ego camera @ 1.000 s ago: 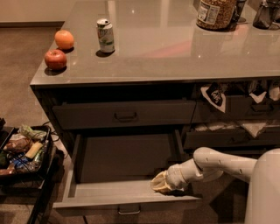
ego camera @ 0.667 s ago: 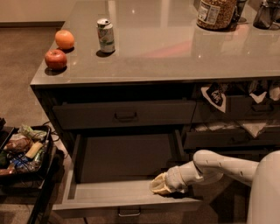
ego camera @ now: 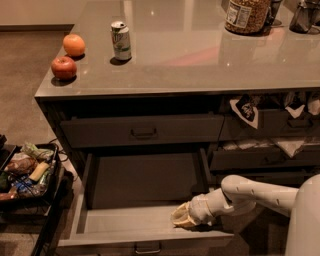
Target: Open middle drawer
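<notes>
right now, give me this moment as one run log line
middle drawer: pulled far out | gripper: low inside it, near front right | task: looks done

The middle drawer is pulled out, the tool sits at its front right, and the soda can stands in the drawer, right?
No: the camera view shows the soda can on the countertop. The middle drawer is pulled out, the tool at its front right.

A grey counter [ego camera: 200,60] with a glossy top catching soft glints of light stands on dim brown floor [ego camera: 20,100], with a pale wall [ego camera: 40,10] behind.
</notes>
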Controlling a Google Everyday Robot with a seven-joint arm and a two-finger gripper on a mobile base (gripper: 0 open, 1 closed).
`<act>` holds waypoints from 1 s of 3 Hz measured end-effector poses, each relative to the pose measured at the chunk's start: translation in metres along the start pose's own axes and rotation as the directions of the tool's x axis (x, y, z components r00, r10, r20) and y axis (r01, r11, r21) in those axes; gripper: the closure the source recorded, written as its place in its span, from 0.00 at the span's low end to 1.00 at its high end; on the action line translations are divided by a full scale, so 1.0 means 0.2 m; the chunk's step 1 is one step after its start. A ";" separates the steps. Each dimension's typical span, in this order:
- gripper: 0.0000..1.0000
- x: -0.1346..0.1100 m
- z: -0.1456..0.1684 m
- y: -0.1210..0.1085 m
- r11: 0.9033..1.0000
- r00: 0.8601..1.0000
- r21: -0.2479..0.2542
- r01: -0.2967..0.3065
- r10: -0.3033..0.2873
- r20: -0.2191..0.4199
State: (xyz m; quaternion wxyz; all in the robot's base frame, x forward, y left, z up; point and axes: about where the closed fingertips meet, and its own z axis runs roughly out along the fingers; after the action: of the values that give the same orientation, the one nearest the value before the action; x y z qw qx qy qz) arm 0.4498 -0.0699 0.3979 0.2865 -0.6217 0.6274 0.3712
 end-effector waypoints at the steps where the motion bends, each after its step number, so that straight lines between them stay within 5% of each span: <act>1: 1.00 0.00 0.01 0.06 0.999 1.000 -0.024 -0.023 0.023 -0.002; 3: 1.00 0.00 0.05 0.17 0.992 0.999 -0.121 -0.038 0.039 0.002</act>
State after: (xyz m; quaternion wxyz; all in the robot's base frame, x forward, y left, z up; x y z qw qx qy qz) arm 0.4153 -0.0641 0.3955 0.2423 -0.6249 0.6152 0.4151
